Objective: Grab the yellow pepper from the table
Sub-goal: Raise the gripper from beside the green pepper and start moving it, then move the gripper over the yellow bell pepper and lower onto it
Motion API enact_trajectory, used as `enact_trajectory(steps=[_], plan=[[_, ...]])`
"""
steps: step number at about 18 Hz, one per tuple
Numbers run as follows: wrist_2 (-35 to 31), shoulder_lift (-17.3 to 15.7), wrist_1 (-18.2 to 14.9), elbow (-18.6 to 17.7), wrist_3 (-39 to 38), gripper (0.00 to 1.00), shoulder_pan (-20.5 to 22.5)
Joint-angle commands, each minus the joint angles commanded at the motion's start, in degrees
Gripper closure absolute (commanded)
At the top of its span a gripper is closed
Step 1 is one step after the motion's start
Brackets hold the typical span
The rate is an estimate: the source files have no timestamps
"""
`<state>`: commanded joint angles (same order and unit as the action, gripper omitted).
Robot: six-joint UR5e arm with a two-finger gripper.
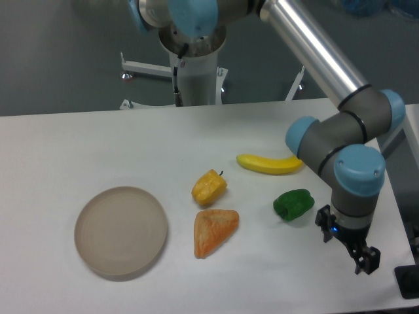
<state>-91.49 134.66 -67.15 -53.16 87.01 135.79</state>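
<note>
The yellow pepper (209,187) is small, lumpy and yellow-orange with a short dark stem. It lies on the white table (98,144) near the middle. My gripper (353,252) hangs well above the table's right front part, far to the right of the pepper and just right of a green pepper. Its dark fingers (366,259) point down and hold nothing; they stand wide open.
A long yellow banana (270,164) lies right of the yellow pepper. A green pepper (292,204) sits by my gripper. An orange wedge-shaped piece (213,231) lies just in front of the yellow pepper. A round beige plate (120,231) sits at the front left.
</note>
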Motion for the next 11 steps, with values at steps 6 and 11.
enact_trajectory(steps=[6, 11], plan=[[-0.1, -7.9, -1.1, -11.2, 0.0, 0.00, 0.4], [-0.1, -14.7, -3.1, -20.0, 0.0, 0.00, 1.0]])
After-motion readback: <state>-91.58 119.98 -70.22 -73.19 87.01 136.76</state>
